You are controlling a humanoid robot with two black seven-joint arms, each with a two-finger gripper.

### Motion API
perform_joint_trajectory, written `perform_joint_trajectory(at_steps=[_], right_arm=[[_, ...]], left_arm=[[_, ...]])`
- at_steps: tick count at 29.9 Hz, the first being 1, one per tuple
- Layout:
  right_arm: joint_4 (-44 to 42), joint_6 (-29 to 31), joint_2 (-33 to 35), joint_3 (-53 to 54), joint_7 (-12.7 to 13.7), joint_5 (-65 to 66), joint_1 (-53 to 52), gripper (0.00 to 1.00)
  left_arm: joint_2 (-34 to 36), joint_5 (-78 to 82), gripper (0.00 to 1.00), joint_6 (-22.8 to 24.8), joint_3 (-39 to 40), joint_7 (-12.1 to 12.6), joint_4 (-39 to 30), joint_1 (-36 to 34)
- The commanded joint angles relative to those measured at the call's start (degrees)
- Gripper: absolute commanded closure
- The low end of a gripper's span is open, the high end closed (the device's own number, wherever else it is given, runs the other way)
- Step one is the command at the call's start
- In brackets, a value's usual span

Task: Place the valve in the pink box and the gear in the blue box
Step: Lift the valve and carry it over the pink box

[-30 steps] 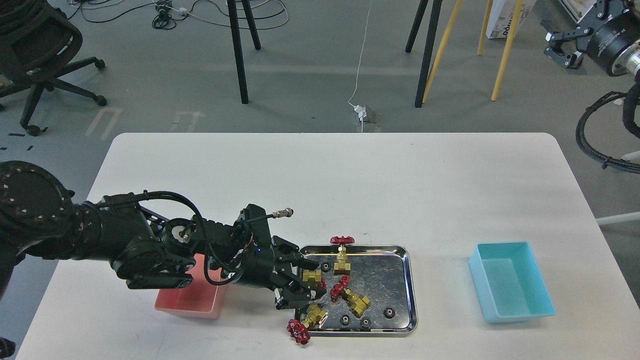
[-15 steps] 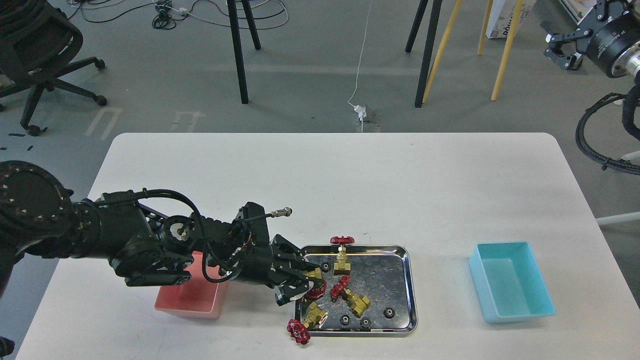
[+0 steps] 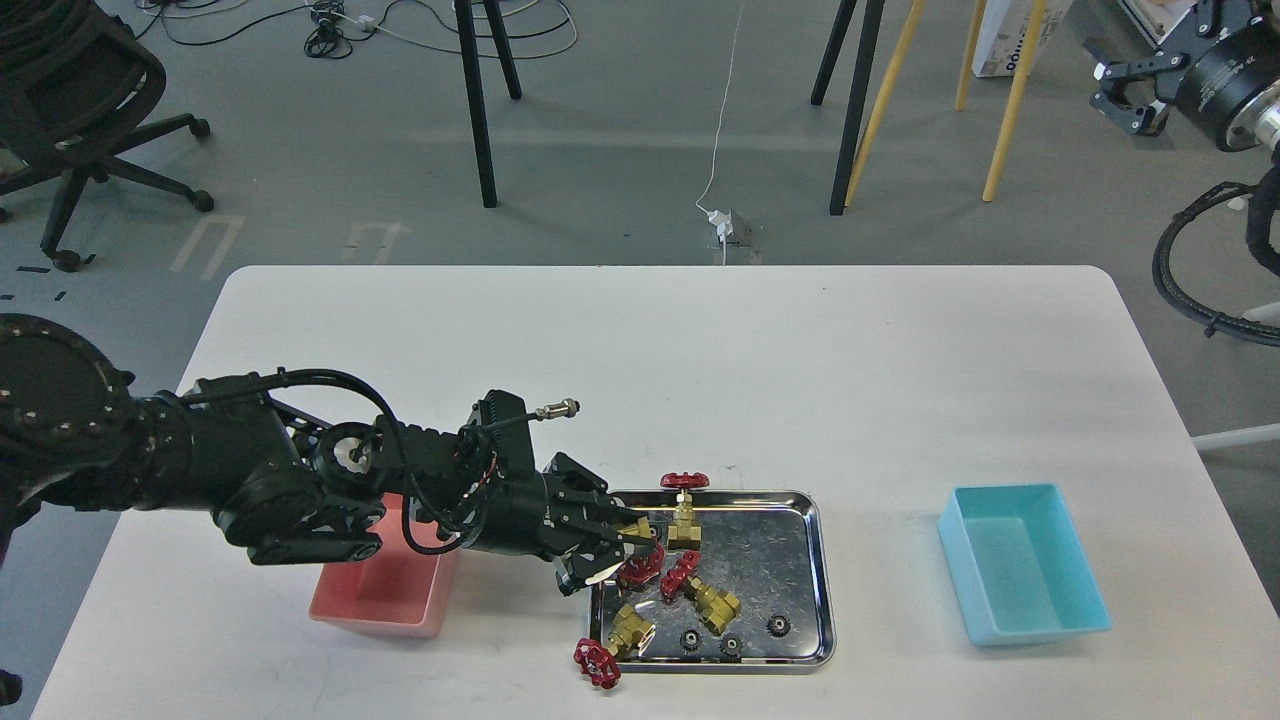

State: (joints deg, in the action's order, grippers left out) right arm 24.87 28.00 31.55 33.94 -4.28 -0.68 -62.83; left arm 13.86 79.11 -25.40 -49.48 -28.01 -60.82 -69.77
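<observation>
My left gripper (image 3: 618,548) reaches over the left end of the steel tray (image 3: 800,520) and is shut on a brass valve (image 3: 640,566) with a red handwheel, held just above the tray floor. A second valve (image 3: 685,512) lies at the tray's back. A third valve (image 3: 708,596) lies in the middle. A fourth valve (image 3: 612,642) hangs over the front-left rim. Three black gears (image 3: 731,645) lie along the tray's front. The pink box (image 3: 385,592) sits under my left forearm. The blue box (image 3: 1022,562) stands at the right. My right gripper (image 3: 1125,92) is raised off the table at the top right.
The white table's front edge is out of view below the tray and the pink box. Behind the table stand stand legs, cables and an office chair on the floor. A black cable loop hangs at the right edge.
My left gripper has closed on the valve at the tray's left end and lifted it a little up and back. The other valves and gears have not moved.
</observation>
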Motion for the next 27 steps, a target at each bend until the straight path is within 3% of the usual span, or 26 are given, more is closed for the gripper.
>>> perform_joint_trajectory(at_steps=[1,7,12,20,27], right_arm=[[0.09,0.00,0.00,0.51,-0.03,-0.11,-0.01,0.01],[0.18,0.00,-0.08,3.94,0.06,-0.11,-0.98,0.01],[0.35,0.00,-0.35,4.20,-0.03,-0.28,-1.86,0.01],[0.44,0.00,-0.79,4.73,0.06,-0.11,-3.00,0.01],[0.35,0.00,-0.87,4.73,0.06,-0.11,-2.82,0.01]], left_arm=[[2.65,-0.09,0.88,-0.09,1.22,0.01,-1.23,-2.29],[9.50,-0.09,0.88,0.00,2.80,0.01,-10.71,-8.18],[20.21,1.30,0.88,-0.09,2.72,0.01,-16.00,-12.14],[37.19,11.85,0.88,-0.09,2.81,0.01,-21.18,-11.36],[41.77,15.46,0.88,-0.26,3.51,0.01,-21.27,-4.86]])
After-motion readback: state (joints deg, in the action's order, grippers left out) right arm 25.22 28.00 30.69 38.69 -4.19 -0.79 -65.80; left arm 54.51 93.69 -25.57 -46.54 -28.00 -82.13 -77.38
